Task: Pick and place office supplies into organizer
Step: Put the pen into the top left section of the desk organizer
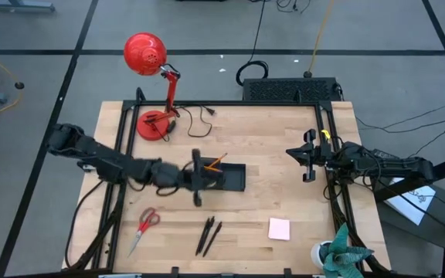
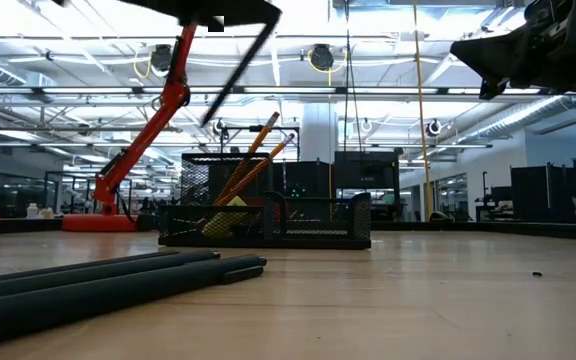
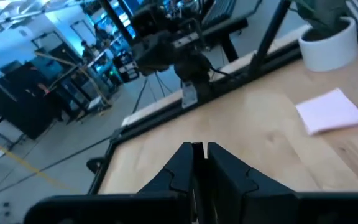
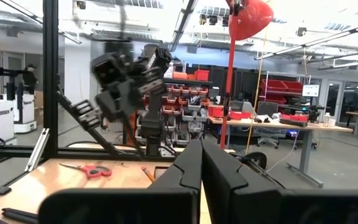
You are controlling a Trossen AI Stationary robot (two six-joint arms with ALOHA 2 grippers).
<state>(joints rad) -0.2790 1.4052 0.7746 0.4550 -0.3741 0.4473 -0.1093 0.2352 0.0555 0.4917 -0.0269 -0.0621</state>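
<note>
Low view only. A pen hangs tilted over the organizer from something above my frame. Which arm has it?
Observer: The left claw holds that pen, right above the organizer.
Operator: Right arm?
Observer: The right arm waits at the table's right edge, right claw shut and empty.
Operator: Anything besides the loose pens in front of me?
Observer: Red scissors lie flat to their left.

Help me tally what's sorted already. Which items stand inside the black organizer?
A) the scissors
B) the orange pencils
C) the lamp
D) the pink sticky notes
B: the orange pencils lean up out of the organizer, while the scissors and sticky notes lie on the table.
</note>
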